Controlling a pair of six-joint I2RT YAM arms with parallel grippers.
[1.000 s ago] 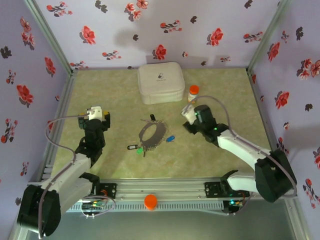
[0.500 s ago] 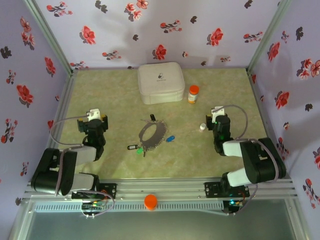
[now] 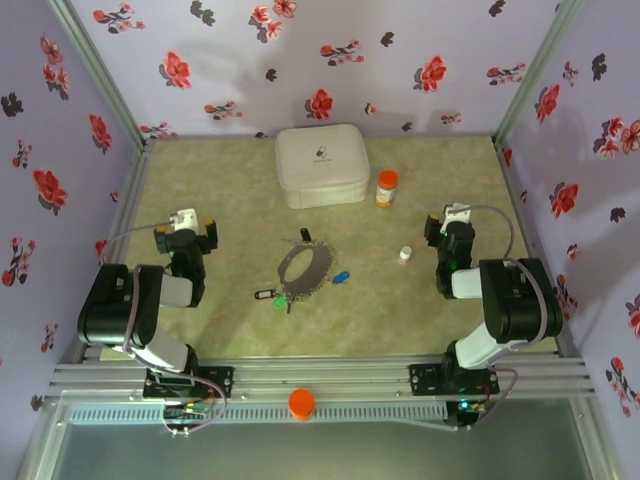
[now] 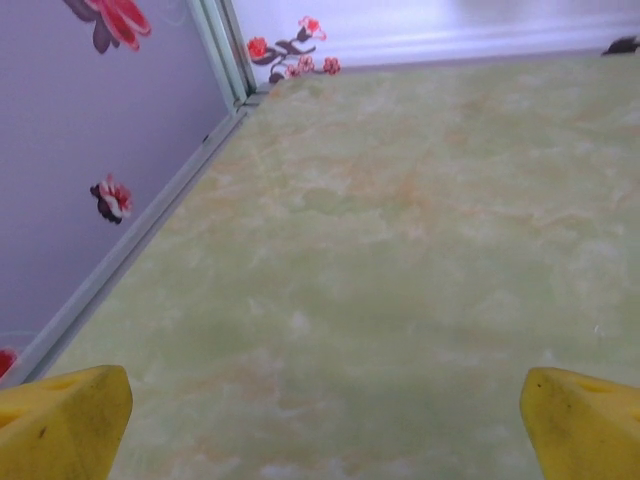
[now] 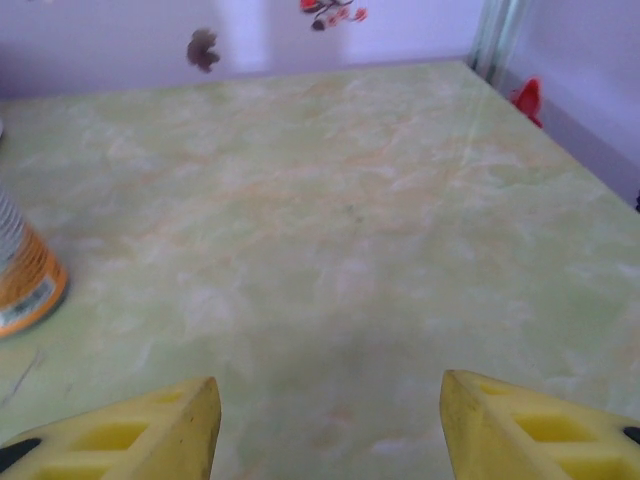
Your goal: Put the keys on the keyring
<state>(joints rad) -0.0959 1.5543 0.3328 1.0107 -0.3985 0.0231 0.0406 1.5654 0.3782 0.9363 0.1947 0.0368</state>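
The keyring, a thin grey floppy loop, lies flat at the middle of the table. Tiny keys lie round it: a black one and a green one at its lower left, a blue one at its right, and a dark one at its top. My left gripper is folded back at the left side, well apart from the loop. Its yellow fingertips stand wide open over bare table. My right gripper is at the right side, fingertips open and empty.
A white square case sits at the back centre. To its right stands an orange-capped pill bottle, whose base shows in the right wrist view. A small white cap lies left of my right gripper. Flowered walls close in both sides.
The right arm has drawn back from the middle and folded toward its side. The right gripper left the pill bottle's side. Both grippers have opened a little wider.
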